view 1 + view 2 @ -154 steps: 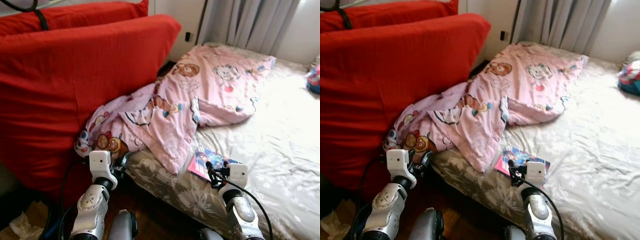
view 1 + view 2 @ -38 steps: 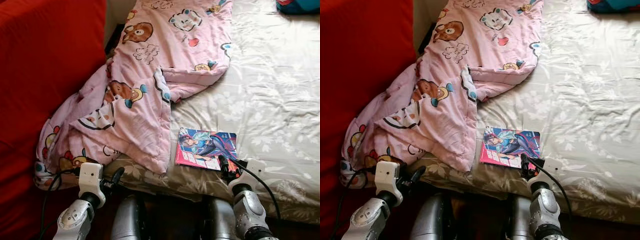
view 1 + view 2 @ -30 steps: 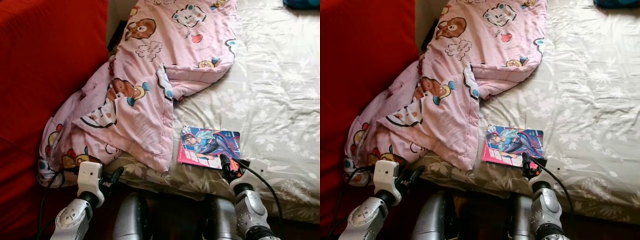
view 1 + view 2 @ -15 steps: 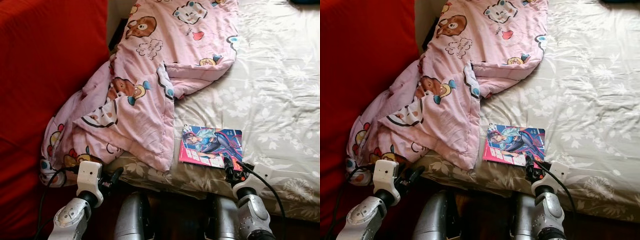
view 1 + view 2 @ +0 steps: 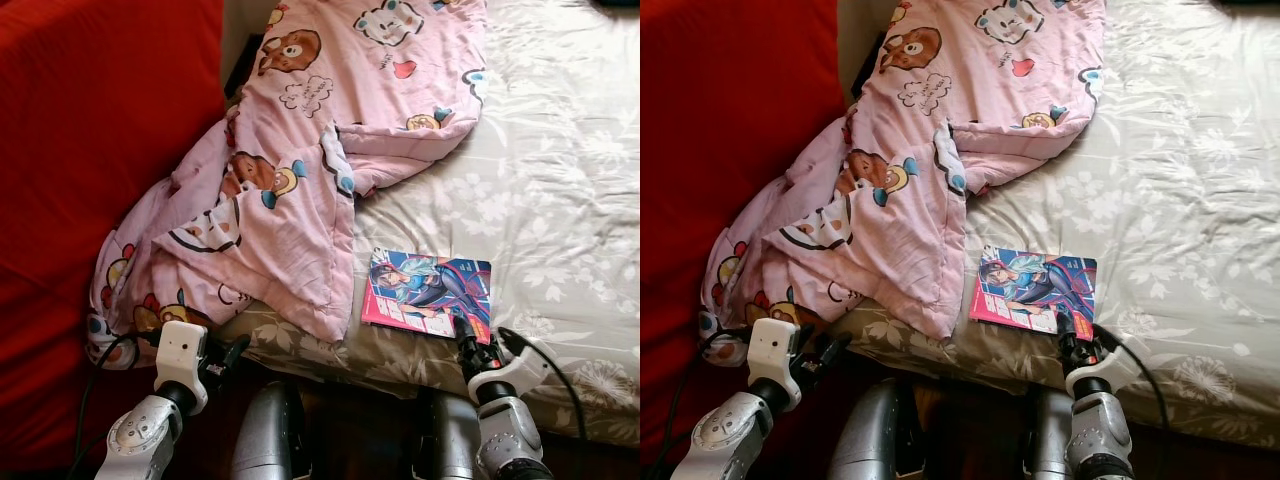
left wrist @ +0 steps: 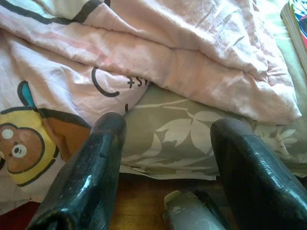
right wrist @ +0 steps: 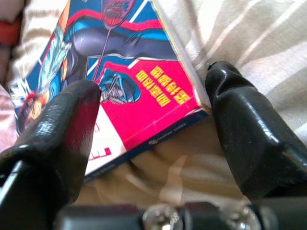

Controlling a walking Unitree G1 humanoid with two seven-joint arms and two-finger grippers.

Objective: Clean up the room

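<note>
Comic book (image 5: 430,294) flat on the floral bedsheet (image 5: 560,200), near edge of the bed, just right of the pink cartoon blanket (image 5: 300,180). Right gripper (image 7: 153,129) spread wide, one finger over the cover, the other past the near corner, nothing held. Left gripper (image 6: 165,158) likewise spread, low by the blanket's hanging edge. Likely trouble: closing on soft sheet instead of the thin book, or nudging it away across the bed.
</note>
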